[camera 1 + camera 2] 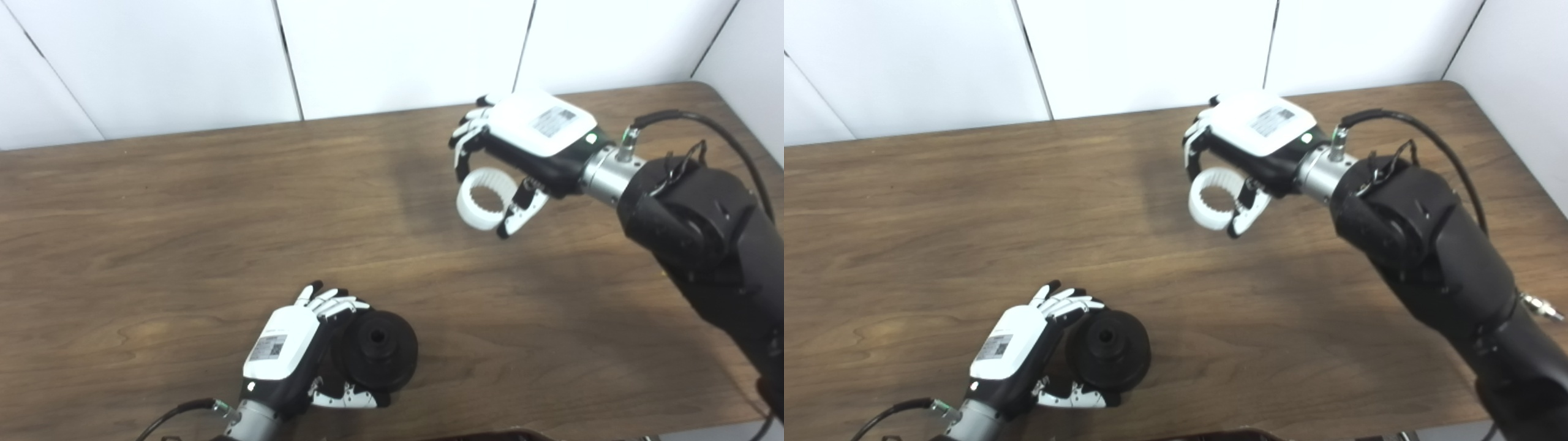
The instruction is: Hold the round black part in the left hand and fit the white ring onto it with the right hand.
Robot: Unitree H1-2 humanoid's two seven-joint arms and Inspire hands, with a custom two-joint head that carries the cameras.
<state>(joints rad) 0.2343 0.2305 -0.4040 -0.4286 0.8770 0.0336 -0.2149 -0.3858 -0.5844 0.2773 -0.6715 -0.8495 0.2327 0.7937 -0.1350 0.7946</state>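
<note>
White toothed plastic ring (484, 199) pinched in right hand (530, 144), far from left hand (294, 352) gripping round black part (380, 349); loose pinch risks dropping, tilting.

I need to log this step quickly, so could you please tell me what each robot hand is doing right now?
Left robot hand: shut on the round black part.
Right robot hand: shut on the white ring.

Even, bright overhead illumination; the white wall panels (404, 55) at 12 o'clock are nearly overexposed. A soft, diffuse shadow lies on the wooden table (153, 233) beneath the right hand (527, 144) toward 1 o'clock, and a fainter one around the left hand (288, 355) at 6 o'clock. Focus is slightly soft throughout, with mild compression blur on the wood grain.
</note>
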